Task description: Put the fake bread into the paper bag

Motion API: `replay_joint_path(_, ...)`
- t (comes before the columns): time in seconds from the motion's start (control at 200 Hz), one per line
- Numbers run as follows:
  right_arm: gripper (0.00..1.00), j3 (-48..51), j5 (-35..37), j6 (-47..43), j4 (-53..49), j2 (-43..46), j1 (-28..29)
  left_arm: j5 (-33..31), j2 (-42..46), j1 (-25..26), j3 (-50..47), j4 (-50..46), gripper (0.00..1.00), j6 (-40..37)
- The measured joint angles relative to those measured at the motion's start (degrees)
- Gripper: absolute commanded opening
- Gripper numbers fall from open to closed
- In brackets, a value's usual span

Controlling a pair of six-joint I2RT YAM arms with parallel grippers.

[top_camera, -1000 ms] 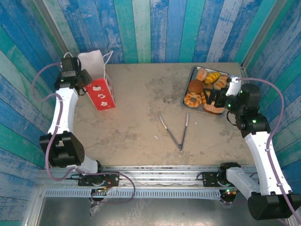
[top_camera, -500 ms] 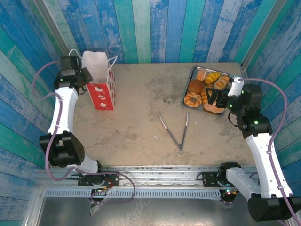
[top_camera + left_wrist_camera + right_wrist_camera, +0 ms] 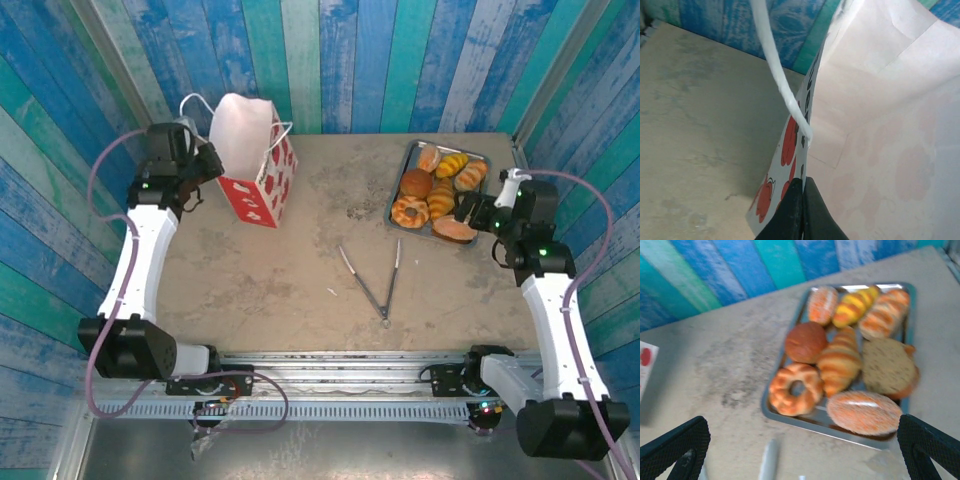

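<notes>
Left gripper (image 3: 205, 165) is working at the far left of the table (image 3: 300, 260), its jaws pressed together on the rim of the paper bag (image 3: 258, 165). In the left wrist view the two dark fingertips (image 3: 812, 210) are meeting on the bag's upper edge, with the white inside of the bag opening to their right and the red-printed outer face showing to their left. A thin white loop handle (image 3: 777, 75) is arching up from that same edge. From above, the bag is looking tipped rather than square, white part uppermost; whether its base is lying flat cannot be told. The fake bread (image 3: 437, 190) is sitting on the silver tray (image 3: 392, 208) at the far right of the table, well apart from the bag: a glazed ring (image 3: 796, 388) at the tray's near left corner, a round dark bun (image 3: 806, 341) just behind it, striped rolls packed alongside. Right gripper (image 3: 476, 212) is hovering by the tray's near right side, jaws spread wide, holding nothing. Metal tongs (image 3: 375, 280) are lying splayed in the middle of the table.
</notes>
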State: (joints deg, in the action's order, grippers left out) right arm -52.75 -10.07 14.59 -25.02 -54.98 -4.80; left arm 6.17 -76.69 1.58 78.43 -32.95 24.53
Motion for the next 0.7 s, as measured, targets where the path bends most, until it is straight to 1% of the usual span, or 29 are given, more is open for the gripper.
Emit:
replay_joint_path(0.15,0.98,5.73,-1.16,0.81,1.90,-2.45,-7.06,0.59,0.50,2.73,-3.15,2.27,0.00,3.63)
replay_joint_path(0.255,0.96,10.21,-3.76,2.49,4.55,-4.17,-11.34,0.87,0.50,4.39,-4.74,3.15,0.00,5.27)
replay_joint_path(0.331,0.94,12.17,-5.44,3.50,5.75,-5.66,-13.18,1.49,0.50,4.96,-6.14,3.89,0.00,6.21)
replay_joint_path(0.431,0.91,12.52,-7.87,3.80,6.64,-8.04,-13.73,1.95,0.50,5.07,-8.15,5.11,0.02,7.34)
replay_joint_path(0.486,0.91,12.52,-9.44,3.69,7.13,-9.25,-13.73,2.05,0.50,5.07,-9.09,5.64,0.07,7.96)
replay_joint_path(0.561,0.92,12.37,-11.47,3.58,7.37,-10.86,-13.75,2.21,0.50,5.09,-9.81,6.19,0.16,8.63)
replay_joint_path(0.626,0.92,11.89,-12.90,3.37,7.04,-12.48,-13.68,2.58,0.50,5.25,-9.94,6.93,0.32,8.81)
replay_joint_path(0.671,0.93,11.30,-13.33,3.15,6.49,-13.35,-13.33,2.82,0.50,5.29,-9.94,7.61,0.45,9.77)
replay_joint_path(0.701,0.93,10.88,-13.33,2.93,6.03,-13.77,-13.07,2.99,0.50,5.29,-9.94,7.98,0.50,9.79)
